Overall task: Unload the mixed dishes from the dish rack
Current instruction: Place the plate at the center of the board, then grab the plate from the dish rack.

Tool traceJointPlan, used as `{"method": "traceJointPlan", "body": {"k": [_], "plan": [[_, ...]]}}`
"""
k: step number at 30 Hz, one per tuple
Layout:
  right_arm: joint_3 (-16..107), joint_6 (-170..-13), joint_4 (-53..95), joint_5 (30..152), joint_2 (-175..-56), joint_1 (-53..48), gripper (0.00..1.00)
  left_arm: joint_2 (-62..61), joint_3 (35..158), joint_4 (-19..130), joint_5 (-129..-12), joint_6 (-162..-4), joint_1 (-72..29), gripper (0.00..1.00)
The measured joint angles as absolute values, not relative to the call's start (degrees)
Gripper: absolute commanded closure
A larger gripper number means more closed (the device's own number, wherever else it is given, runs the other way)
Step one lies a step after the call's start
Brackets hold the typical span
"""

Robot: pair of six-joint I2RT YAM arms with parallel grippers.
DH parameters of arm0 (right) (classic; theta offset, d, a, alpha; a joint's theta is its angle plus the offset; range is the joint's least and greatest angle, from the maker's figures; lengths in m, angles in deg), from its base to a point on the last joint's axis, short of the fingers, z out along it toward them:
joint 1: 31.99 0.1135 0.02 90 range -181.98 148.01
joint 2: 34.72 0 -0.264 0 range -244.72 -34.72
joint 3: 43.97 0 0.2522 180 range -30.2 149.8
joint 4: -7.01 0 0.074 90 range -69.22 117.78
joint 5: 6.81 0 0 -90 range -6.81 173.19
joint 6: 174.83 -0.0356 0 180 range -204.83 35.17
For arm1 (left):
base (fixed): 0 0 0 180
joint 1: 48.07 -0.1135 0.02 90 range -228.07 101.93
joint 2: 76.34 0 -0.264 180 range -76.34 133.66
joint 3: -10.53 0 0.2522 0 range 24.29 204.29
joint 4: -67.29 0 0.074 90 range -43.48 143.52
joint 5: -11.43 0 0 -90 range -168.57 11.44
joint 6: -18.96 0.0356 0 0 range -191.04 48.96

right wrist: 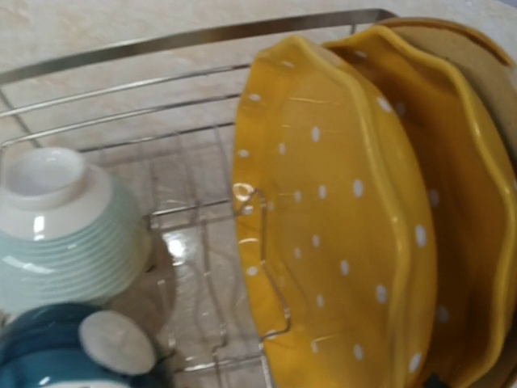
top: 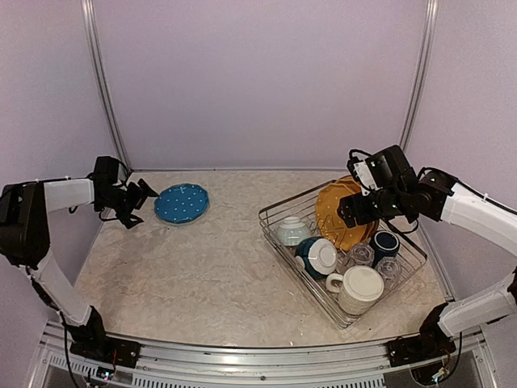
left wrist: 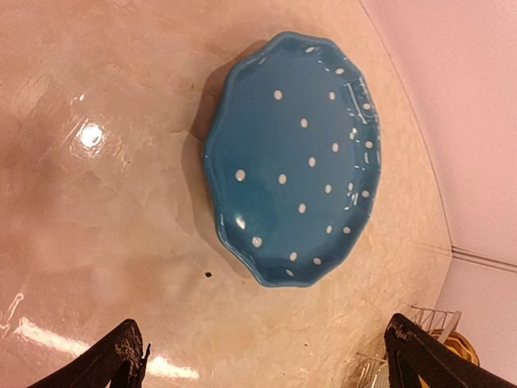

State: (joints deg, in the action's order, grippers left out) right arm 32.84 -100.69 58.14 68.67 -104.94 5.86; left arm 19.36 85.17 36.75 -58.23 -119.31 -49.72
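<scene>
Dishes fill most of the dish rack point(top: 279, 242), which sits at an angle on the right side of the table point(top: 218, 275). 2 orange dotted plates point(right wrist: 323, 242) stand on edge in the wire slots at its far end, with a cream plate point(right wrist: 477, 48) just behind them. Beside the plates a pale ribbed bowl point(top: 292, 231) lies upside down, and next to it a dark-blue bowl point(top: 317, 255) is also turned over, its white foot facing up. Clear glasses point(top: 361, 255) and a navy mug point(top: 384, 242) crowd the middle of the rack, and a large cream mug point(top: 359, 287) sits at the near corner. The right hand point(top: 351, 212) hangs over the orange plates; its wrist camera looks closely at them, and its fingers are apart. Well away, on the far left of the table, a blue dotted plate point(top: 182, 203) lies flat. The left hand point(top: 139, 205) hovers just beside it, fingers point(left wrist: 121, 360) spread apart and holding nothing.
</scene>
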Motion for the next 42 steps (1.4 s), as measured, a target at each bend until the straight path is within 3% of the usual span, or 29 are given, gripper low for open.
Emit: {"method": "traceJointPlan", "body": {"k": [6, 15, 30, 42], "plan": [[34.13, -101.13, 58.29, 63.88, -109.16, 5.86, 0.19, 6.4, 89.21, 30.89, -58.1, -116.92, -44.71, 0.01], [35.66, -102.46, 58.64, 58.02, -113.7, 5.25, 0.21, 2.42, 108.97, 27.53, -61.33, -107.92, -27.53, 0.01], [33.45, -100.93, 53.44, 58.92, -117.11, 2.52, 0.34, -5.43, 102.72, 29.51, -62.4, -91.59, -19.12, 0.01], [30.63, -99.71, 49.66, 59.05, -118.62, 1.93, 0.44, -5.5, 101.39, 30.35, -66.01, -89.49, -19.38, 0.01]]}}
